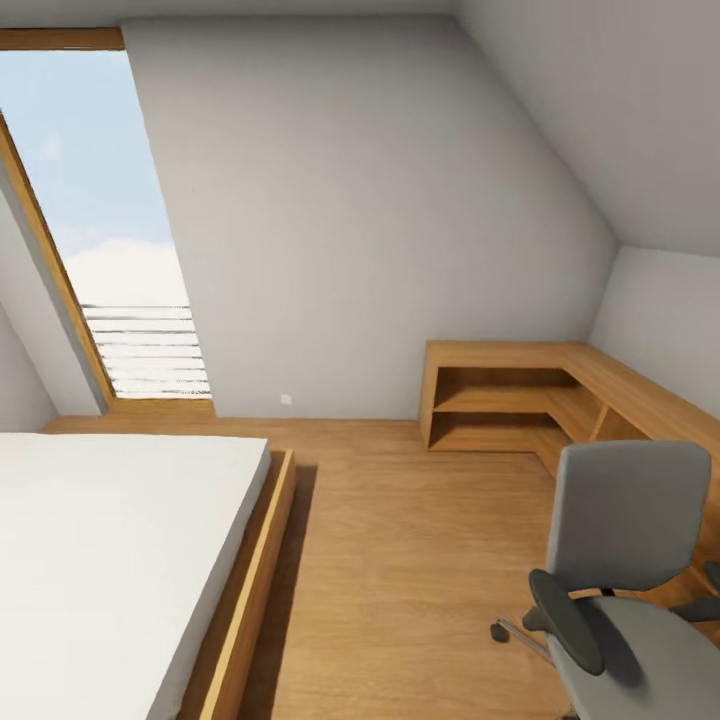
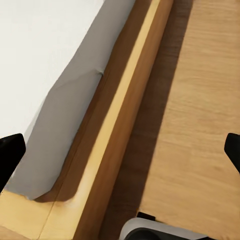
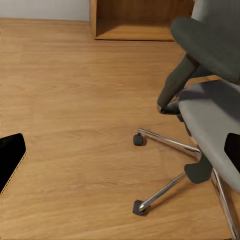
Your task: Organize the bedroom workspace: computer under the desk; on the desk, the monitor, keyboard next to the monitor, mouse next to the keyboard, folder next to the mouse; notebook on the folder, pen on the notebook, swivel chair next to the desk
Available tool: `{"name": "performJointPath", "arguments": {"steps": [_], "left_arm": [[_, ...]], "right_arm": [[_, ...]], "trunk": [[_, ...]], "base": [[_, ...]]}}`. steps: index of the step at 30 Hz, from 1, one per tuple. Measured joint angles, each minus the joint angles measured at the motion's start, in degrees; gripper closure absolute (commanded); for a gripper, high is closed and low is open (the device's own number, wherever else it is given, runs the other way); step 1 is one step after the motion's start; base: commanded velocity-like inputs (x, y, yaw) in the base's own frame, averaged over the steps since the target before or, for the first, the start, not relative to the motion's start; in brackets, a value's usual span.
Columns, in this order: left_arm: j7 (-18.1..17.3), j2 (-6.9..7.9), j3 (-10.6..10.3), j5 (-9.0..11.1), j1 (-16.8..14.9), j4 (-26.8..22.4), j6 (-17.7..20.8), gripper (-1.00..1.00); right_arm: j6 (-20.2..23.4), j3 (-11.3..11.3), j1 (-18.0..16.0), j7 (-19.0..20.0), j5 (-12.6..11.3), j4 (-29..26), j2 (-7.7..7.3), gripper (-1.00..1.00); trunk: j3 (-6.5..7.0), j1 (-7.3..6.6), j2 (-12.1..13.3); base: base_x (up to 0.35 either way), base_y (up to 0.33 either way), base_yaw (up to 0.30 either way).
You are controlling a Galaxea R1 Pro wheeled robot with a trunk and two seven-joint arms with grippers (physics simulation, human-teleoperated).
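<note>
I am in the attic bedroom, facing its sloped grey-white wall [image 1: 380, 200]. The swivel chair [image 1: 625, 520] stands at the lower right of the head view, grey back upright, black armrest [image 1: 568, 620] toward me. What shows of its grey seat [image 1: 655, 665] is bare. My right gripper [image 3: 121, 154] is open above the wood floor, with the swivel chair [image 3: 210, 115] and its chrome base [image 3: 165, 142] just ahead. My left gripper [image 2: 122, 152] is open over the bed's wooden edge [image 2: 115, 140]. The desk, computer, monitor, keyboard, mouse, folder, notebook and pen are out of view.
A low bed with a white mattress [image 1: 100, 560] takes up the left. Low light-wood cabinets [image 1: 520, 400] run along the far right corner. A tall, floor-length window is at the upper left. Open wood floor [image 1: 400, 560] lies between bed and chair.
</note>
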Motion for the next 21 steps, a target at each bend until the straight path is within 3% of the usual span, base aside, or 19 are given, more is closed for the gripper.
{"name": "performJointPath", "arguments": {"steps": [13, 21], "left_arm": [[-0.1, 0.01, 0.0, 0.0, 0.0, 0.0, 0.0, -1.00], [-0.1, -0.05, 0.0, 0.0, 0.0, 0.0, 0.2, -1.00]], "right_arm": [[0.1, 0.0, 0.0, 0.0, 0.0, 0.0, -0.08, -1.00], [0.1, -0.1, 0.0, -0.1, -0.1, 0.0, -0.09, -1.00]], "trunk": [[0.00, 0.02, 0.0], [0.00, 0.00, 0.0]], "base": [[0.119, 0.056, 0.000], [0.281, 0.002, 0.000]]}}
